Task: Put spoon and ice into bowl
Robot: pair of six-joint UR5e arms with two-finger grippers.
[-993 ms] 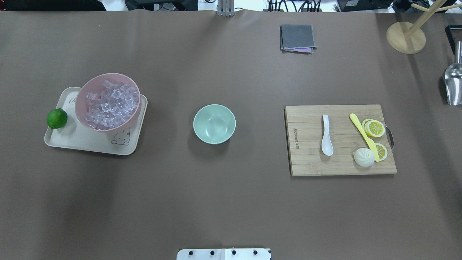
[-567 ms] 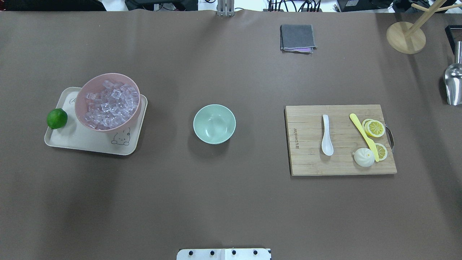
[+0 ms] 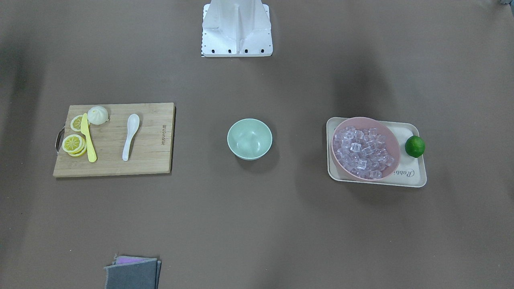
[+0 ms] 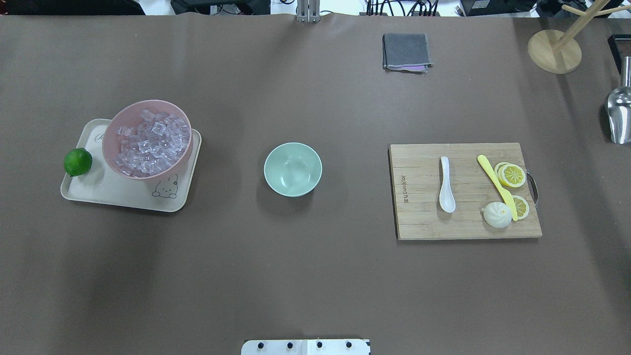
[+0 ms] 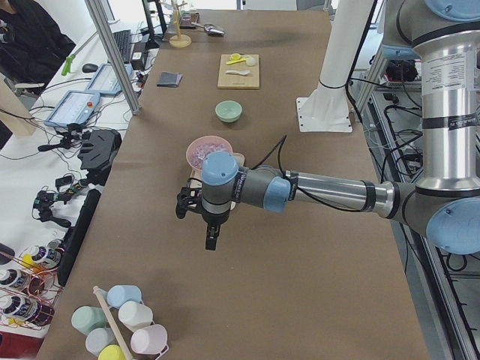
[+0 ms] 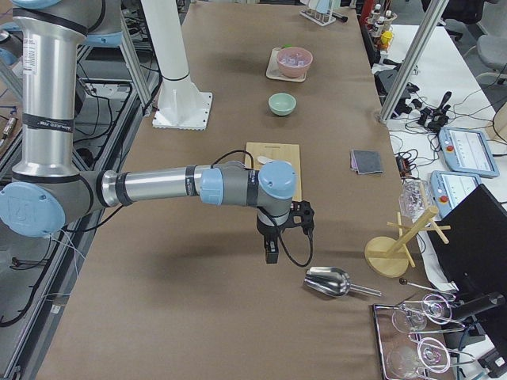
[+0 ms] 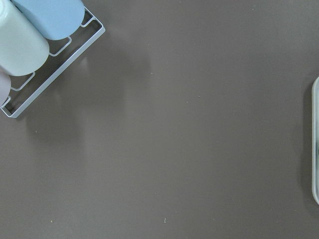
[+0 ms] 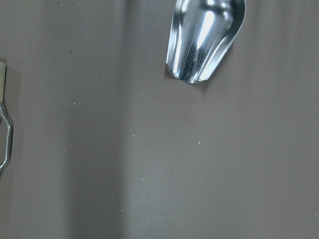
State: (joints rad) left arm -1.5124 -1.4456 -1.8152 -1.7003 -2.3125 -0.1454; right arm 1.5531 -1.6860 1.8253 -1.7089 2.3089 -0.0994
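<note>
Overhead exterior view: we see the white spoon (image 4: 446,186) lying flat on a wooden cutting board (image 4: 419,217) on the table's right side, scoop end toward the robot. On the same board, apart from the spoon, lie a yellow knife (image 4: 495,185), lemon slices (image 4: 512,175) and a white bun (image 4: 497,215). The mint-green bowl (image 4: 293,169) stands upright at mid-table with nothing in it, between the board and a cream tray (image 4: 113,197). On that tray a pink bowl (image 4: 111,133) is heaped with clear ice (image 4: 153,142) cubes, with a green lime (image 4: 78,161) just beside it. In the side views, the right gripper (image 6: 272,257) hangs over bare table past the board's outer end, between the board and a metal scoop (image 6: 328,282), apart from the spoon. The left gripper (image 5: 211,244) hangs over bare table beyond the tray, apart from the ice. For both grippers, we cannot tell from these views whether the fingers are together or spread.
</note>
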